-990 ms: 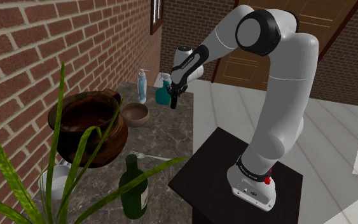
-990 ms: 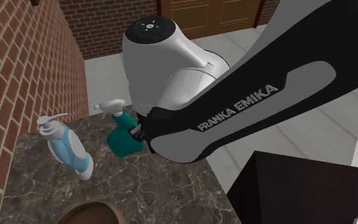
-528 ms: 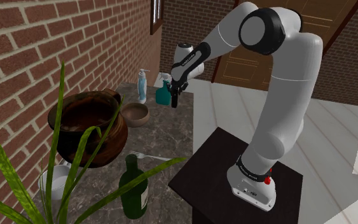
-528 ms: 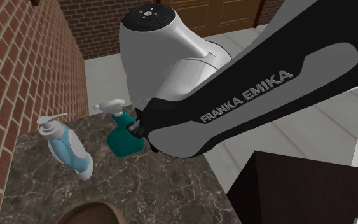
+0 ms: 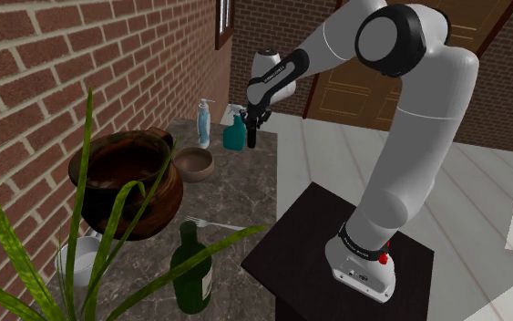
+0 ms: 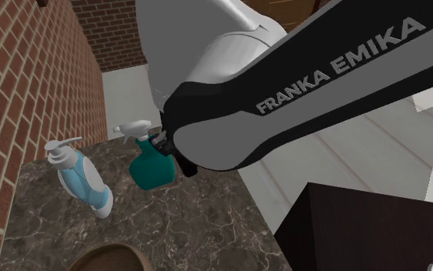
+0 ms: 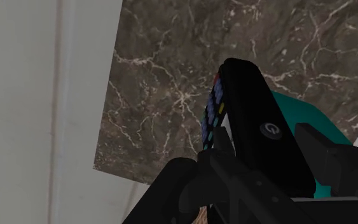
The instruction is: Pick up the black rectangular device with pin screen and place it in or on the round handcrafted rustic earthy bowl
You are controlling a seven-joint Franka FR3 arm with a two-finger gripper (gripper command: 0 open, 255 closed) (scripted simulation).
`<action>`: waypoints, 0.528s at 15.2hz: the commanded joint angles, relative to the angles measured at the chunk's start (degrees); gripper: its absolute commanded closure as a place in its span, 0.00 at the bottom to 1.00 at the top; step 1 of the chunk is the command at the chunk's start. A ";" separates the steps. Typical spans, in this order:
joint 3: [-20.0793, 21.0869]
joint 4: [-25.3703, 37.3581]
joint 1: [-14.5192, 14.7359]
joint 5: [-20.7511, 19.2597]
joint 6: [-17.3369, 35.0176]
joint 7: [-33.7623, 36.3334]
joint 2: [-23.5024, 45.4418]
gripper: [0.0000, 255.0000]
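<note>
While the arm stands higher than a second ago, the claw (image 5: 253,121) stays clamped on the black device (image 5: 252,138). The device hangs upright in the air over the marble surface (image 5: 245,182), a little higher than before and just beside the teal spray bottle (image 5: 234,135). From the wrist, the fingers (image 7: 336,167) clasp its long sides, and coloured buttons run along one face. The round brown bowl (image 5: 194,162) sits on the surface apart from the device, its brown inside open to view. Next to it stands a large brown pot (image 5: 127,178); I cannot tell what it holds.
</note>
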 commanded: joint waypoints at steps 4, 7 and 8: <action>0.05 1.15 0.14 0.06 -3.55 -0.28 -2.44 1.00; 0.06 1.87 0.19 0.10 -5.66 -0.49 -3.84 1.00; 0.07 2.13 0.20 0.11 -6.37 -0.56 -4.28 1.00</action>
